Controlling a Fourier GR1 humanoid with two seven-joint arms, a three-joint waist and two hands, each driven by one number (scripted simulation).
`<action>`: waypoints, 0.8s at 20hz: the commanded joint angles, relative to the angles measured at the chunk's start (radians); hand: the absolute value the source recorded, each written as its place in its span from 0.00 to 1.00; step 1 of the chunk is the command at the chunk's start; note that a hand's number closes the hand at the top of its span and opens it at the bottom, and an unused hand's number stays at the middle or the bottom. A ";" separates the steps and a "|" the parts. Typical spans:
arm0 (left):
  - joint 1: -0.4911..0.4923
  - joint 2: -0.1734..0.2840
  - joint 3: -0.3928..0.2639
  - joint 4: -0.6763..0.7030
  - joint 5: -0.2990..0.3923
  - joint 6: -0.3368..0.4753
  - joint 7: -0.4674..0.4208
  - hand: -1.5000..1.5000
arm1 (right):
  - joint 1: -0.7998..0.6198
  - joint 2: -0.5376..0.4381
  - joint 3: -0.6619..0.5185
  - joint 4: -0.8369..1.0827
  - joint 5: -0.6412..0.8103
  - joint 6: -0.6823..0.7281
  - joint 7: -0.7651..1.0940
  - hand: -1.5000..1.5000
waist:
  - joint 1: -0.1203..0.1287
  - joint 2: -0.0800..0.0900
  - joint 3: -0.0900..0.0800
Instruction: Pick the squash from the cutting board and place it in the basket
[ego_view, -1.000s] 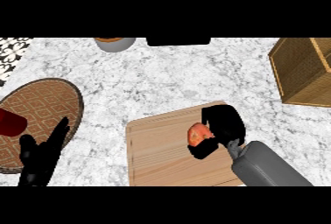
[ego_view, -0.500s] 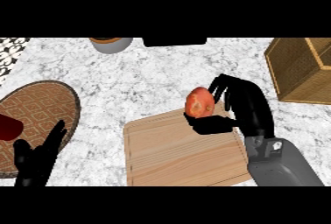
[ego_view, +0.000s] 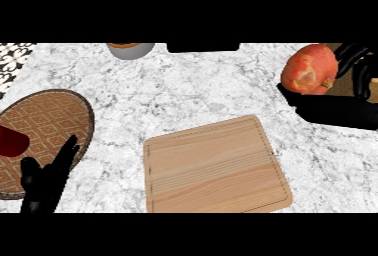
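At upper right, right hand (ego_view: 336, 107) fingers curled round squash (ego_view: 310, 70); board (ego_view: 215, 166) bare; left hand (ego_view: 44, 182) open, lower left.

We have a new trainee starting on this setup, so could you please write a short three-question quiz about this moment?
1. True or false: the squash is lying on the cutting board.
2. Which hand holds the squash?
A. the left hand
B. the right hand
C. neither
3. Fill the gap: the left hand shows at the lower left, its fingers straight, beside the patterned oval ____.

Key:
1. False; it is held up at the upper right, off the bare board.
2. B
3. mat
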 joint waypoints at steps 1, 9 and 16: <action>0.025 -0.014 -0.013 0.089 0.028 -0.043 0.034 0.50 | -0.083 -0.100 -0.180 -0.015 -0.066 0.067 0.086 1.00 | 0.006 0.013 -0.018; 0.009 -0.021 -0.017 0.061 0.009 -0.039 0.084 0.50 | -0.204 -0.241 -0.324 0.194 -0.179 0.156 0.060 1.00 | 0.030 0.017 -0.017; -0.042 -0.073 -0.048 0.102 -0.042 -0.003 0.087 0.50 | -0.192 -0.304 -0.365 0.439 -0.167 0.153 -0.151 1.00 | 0.034 0.024 -0.016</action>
